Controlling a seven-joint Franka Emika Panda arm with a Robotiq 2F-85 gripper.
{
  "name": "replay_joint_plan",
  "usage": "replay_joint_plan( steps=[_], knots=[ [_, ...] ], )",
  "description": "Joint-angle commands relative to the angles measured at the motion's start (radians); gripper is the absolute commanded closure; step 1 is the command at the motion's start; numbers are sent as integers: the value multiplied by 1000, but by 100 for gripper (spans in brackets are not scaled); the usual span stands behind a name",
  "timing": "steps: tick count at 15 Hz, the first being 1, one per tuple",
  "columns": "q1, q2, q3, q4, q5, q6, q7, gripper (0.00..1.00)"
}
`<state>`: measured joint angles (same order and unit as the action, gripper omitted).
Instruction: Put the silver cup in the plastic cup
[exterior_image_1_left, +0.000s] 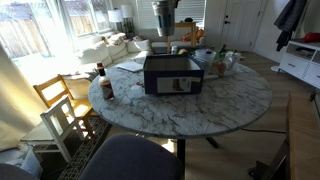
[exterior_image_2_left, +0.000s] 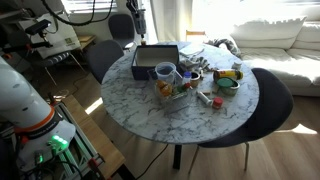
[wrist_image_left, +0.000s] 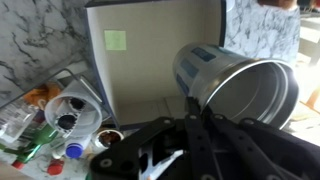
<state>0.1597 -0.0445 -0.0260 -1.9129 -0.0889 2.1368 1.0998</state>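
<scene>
Gripper (wrist_image_left: 196, 124) is clamped on the silver cup (wrist_image_left: 236, 84), airborne and tilted; placing it into the plastic cup (exterior_image_2_left: 165, 72) is not yet done.

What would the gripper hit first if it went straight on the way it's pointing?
Most likely the floor of the open box right below it. The gripper holds the silver cup over it, though depth is hard to judge.
</scene>
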Motion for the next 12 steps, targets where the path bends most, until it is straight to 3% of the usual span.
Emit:
replay_joint_plan(
  steps=[1,7,12],
  knots=[
    [-102,-203,9,-234,-55,54,130,99],
    [-321,-384,-60,-454,-37,162,164,99],
    [-429,-352,-80,-536,13,364,183,99]
  ],
)
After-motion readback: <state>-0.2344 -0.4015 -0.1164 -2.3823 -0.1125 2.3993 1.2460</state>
